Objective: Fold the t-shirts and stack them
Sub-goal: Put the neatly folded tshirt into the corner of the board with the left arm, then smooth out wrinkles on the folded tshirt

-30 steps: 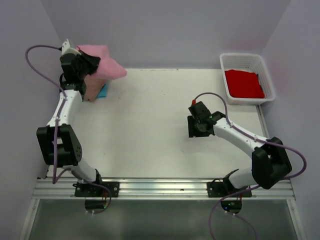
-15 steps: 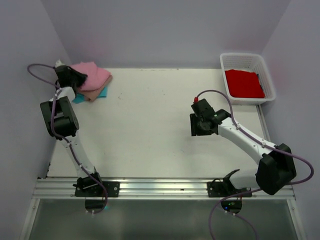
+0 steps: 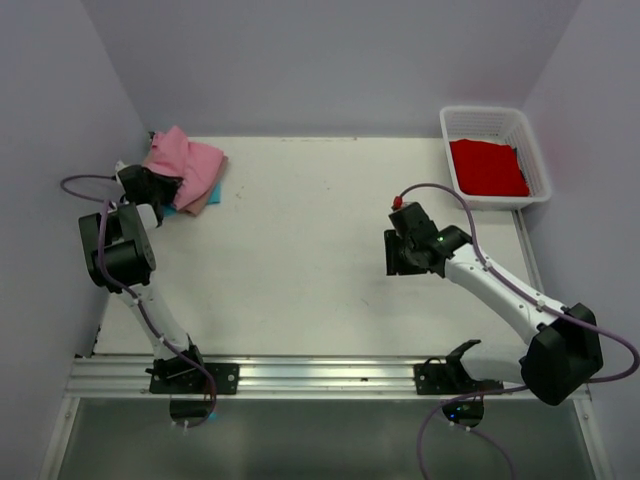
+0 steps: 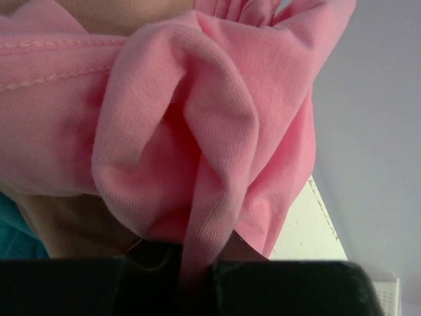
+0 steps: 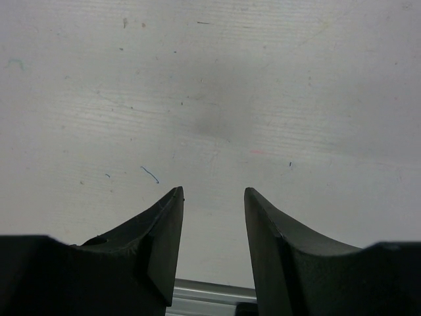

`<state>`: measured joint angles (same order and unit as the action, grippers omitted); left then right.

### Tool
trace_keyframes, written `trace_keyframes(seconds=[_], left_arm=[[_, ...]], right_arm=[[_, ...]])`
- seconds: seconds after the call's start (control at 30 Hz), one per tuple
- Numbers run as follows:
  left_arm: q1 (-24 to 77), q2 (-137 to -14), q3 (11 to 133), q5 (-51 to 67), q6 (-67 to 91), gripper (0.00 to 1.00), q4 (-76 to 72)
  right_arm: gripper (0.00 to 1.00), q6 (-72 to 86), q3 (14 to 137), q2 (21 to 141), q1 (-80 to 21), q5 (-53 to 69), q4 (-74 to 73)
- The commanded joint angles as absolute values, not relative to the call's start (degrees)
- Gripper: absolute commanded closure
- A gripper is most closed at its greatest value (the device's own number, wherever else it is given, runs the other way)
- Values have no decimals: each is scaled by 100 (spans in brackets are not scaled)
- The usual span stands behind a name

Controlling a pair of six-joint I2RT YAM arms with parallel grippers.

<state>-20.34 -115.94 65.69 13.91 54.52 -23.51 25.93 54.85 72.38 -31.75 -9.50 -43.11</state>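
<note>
In the top view, a bright pink t-shirt [image 3: 186,160] lies bunched on a dusty tan-pink t-shirt [image 3: 207,198] in the back left corner. A teal t-shirt [image 3: 213,190] peeks out beneath them. My left gripper [image 3: 158,186] is at the pile's left edge. In the left wrist view it [image 4: 197,271] is shut on a fold of the pink t-shirt [image 4: 217,118], with tan [image 4: 66,224] and teal [image 4: 16,240] cloth below. A red t-shirt [image 3: 488,167] lies folded in the basket. My right gripper [image 3: 402,256] [image 5: 214,194] hangs open over bare table, holding nothing.
The white lattice basket [image 3: 482,112] stands at the back right corner. Purple walls close the table at left, back and right. An aluminium rail [image 3: 320,375] with both arm bases runs along the near edge.
The left gripper has brought the pink t-shirt down from the air onto the pile in the corner and moved toward the near edge. The right arm drifted slightly right, its fingers a little narrower.
</note>
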Motion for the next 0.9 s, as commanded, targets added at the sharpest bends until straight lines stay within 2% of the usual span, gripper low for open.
trace_keyframes(seconds=[0.0,0.07,0.1,0.17,0.2,0.27,0.37,0.47,0.5,0.53,0.57,0.6,0.63,0.67,0.7,0.87], left_arm=[[-2004,-10989,6339,1459,5563,90,-2862],[-2013,-10663,6127,1415,5590,83,-3171],[-2004,-10287,5952,1267,5590,66,-3286],[-2004,-9811,5802,934,5564,46,-3130],[-2004,-9304,5627,558,5546,22,-2990],[-1986,-8809,5441,239,5572,0,-2857],[-1960,-8131,5265,-122,5537,0,-2742],[-1934,-8182,5579,191,5388,0,-2900],[-1942,-8513,5738,611,5335,8,-2953],[-1942,-8734,5922,885,5283,16,-2988],[-1942,-9015,6394,1532,5230,51,-3049],[-1942,-9618,6642,1851,5247,77,-3041],[-1942,-9937,6879,2124,5308,98,-3058],[-1942,-10236,7299,2518,5457,100,-3024],[-1942,-10700,7425,2583,5528,100,-3023],[-1951,-11591,8022,1962,5249,100,-2359]], right_arm=[[54,2619,5353,7058,-3155,-949,-4272],[53,2619,5274,7066,-3155,-941,-4210],[53,2619,5247,7075,-3155,-923,-4193],[53,2610,5177,7084,-3164,-905,-4131],[52,2619,5151,7093,-3164,-888,-4113],[51,2628,5098,7110,-3155,-826,-4052],[50,2637,5098,7189,-3155,-791,-3964],[52,2646,5124,7233,-3155,-739,-3911],[53,2654,5133,7233,-3155,-730,-3911],[63,2654,5150,7233,-3155,-712,-3902],[68,2663,5159,7225,-3155,-695,-3911],[75,2672,5150,7190,-3155,-694,-3902],[80,2681,5150,7163,-3155,-677,-3894],[92,2681,5150,7146,-3155,-677,-3902],[96,2707,5150,7128,-3155,-703,-3911],[100,2733,5089,6926,-3155,-782,-4121]])
